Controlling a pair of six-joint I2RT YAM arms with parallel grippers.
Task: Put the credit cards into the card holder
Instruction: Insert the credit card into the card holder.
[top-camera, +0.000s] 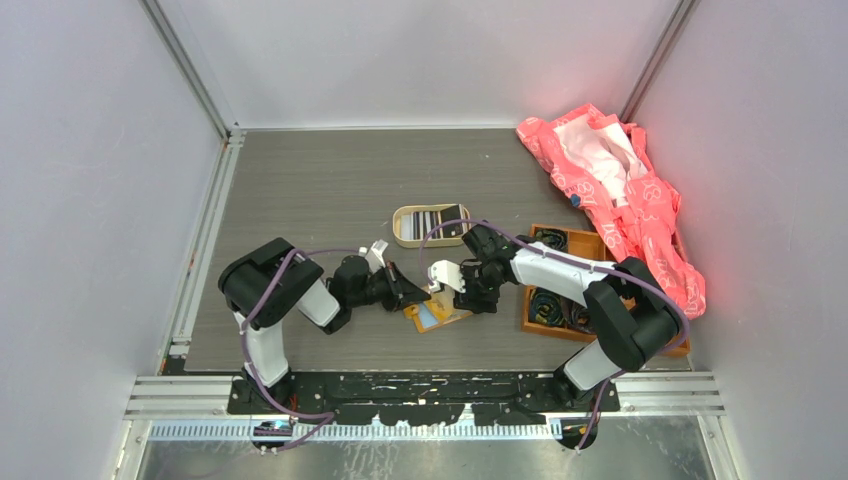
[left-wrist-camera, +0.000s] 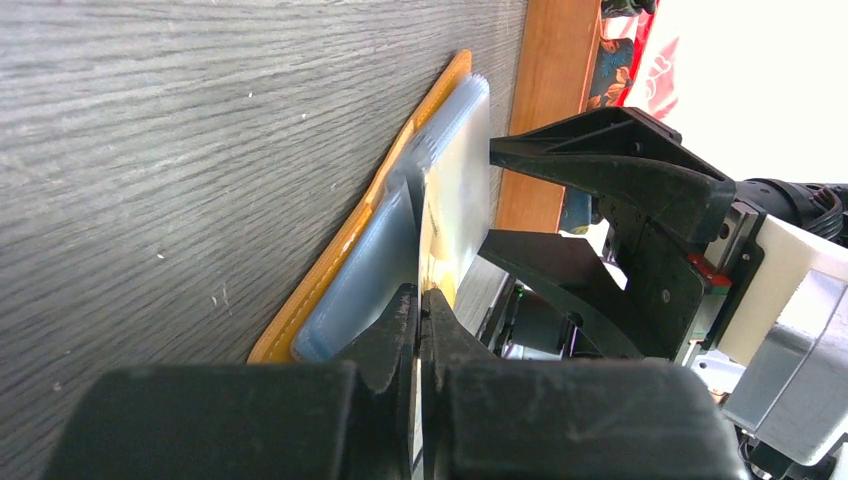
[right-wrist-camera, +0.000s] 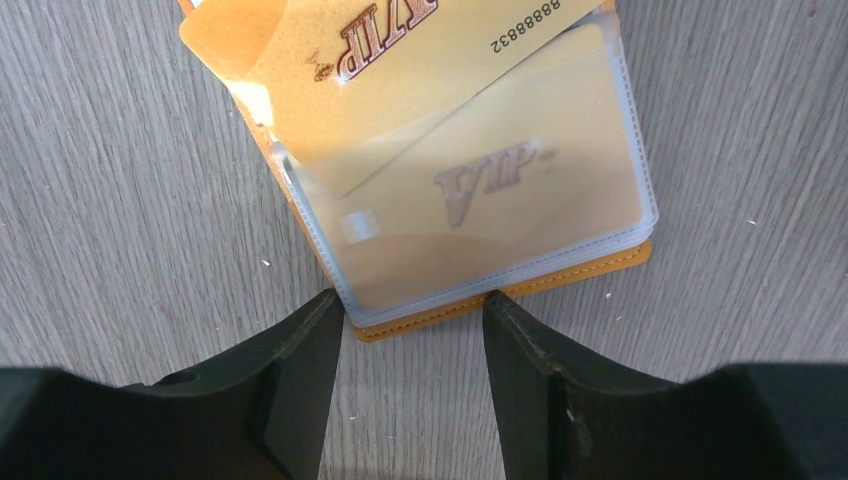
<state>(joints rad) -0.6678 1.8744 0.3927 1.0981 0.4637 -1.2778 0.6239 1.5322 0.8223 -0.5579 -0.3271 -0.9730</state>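
— Grey wood-grain table (top-camera: 330, 190) inside pale walls (top-camera: 90, 150) is what my overhead feed gives me; can you place the card holder for me?
— Yes, I have it. The card holder (top-camera: 437, 315) lies open and flat near the front edge of the table, between the two arms, orange cover down and clear sleeves (right-wrist-camera: 632, 150) up.
— What is my left gripper doing?
— On my left wrist view the left gripper (left-wrist-camera: 420, 300) is clenched on a gold card (right-wrist-camera: 400, 60), pinched tight on its near edge. The card's far corner sits inside the top sleeve. The rest sticks out at a slant, with "VIP" and a row of digits showing.
— Anything else in that sleeve?
— I see a second gold card (right-wrist-camera: 500, 200) lying fully inside, its "VIP" blurred by the plastic.
— And the right side?
— I read the right gripper (right-wrist-camera: 412, 305) as released. Its two black fingers (right-wrist-camera: 300, 380) stand apart, gripping nothing, with the tips just beside the holder's stitched orange edge. Whether the tips touch the table I cannot tell.
— What else is on the table?
— Behind the holder I see an oval beige tin (top-camera: 432, 225) with something striped in it. To the right is an orange wooden tray (top-camera: 560, 232) holding dark coiled things, and beside that a crumpled pink-and-white wrap (top-camera: 620, 190)
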